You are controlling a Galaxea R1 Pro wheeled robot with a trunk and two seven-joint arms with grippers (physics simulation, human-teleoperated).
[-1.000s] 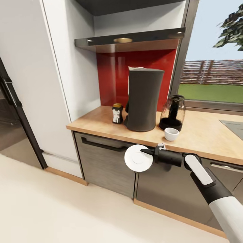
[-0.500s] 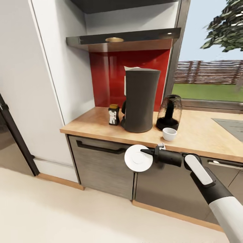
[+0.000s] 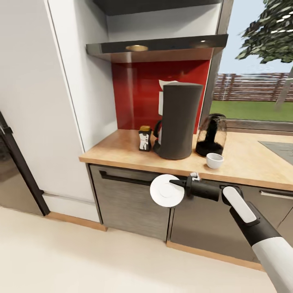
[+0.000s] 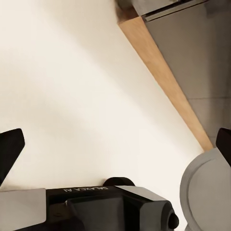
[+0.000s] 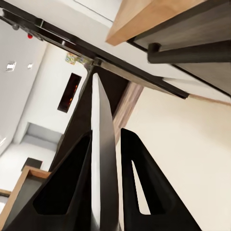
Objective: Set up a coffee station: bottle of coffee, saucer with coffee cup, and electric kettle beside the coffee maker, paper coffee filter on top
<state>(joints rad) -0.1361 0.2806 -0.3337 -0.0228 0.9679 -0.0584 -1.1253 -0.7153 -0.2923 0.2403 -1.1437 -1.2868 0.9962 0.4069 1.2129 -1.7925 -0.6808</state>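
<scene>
- The right tool (image 3: 176, 182) is closed on the saucer (image 3: 166, 191); it grips the plate at its rim and holds it on edge, with the flat face turned to the head camera.
- In the right wrist view, the two dark fingers (image 5: 137, 183) press the thin white edge of the saucer (image 5: 102, 159) from both sides.
- The saucer hangs in front of the grey cabinet fronts (image 3: 126, 195), just below the front edge of the wooden surface (image 3: 122, 152), and does not touch it.
- On the surface stands the coffee maker (image 3: 178, 121), in front of the red backsplash (image 3: 136, 95).
- The bottle of coffee (image 3: 144, 138) stands just beside the coffee maker, on its left.
- The electric kettle (image 3: 211, 135) stands near the coffee maker on its other side, and the coffee cup (image 3: 214, 160) sits on the surface just in front of the kettle.
- Something white shows over the top of the coffee maker; I cannot tell what it is.
- In the left wrist view, the left tool (image 4: 115, 159) has its two dark fingertips (image 4: 9, 149) wide apart, with nothing between them, over the pale floor (image 4: 72, 86).
</scene>
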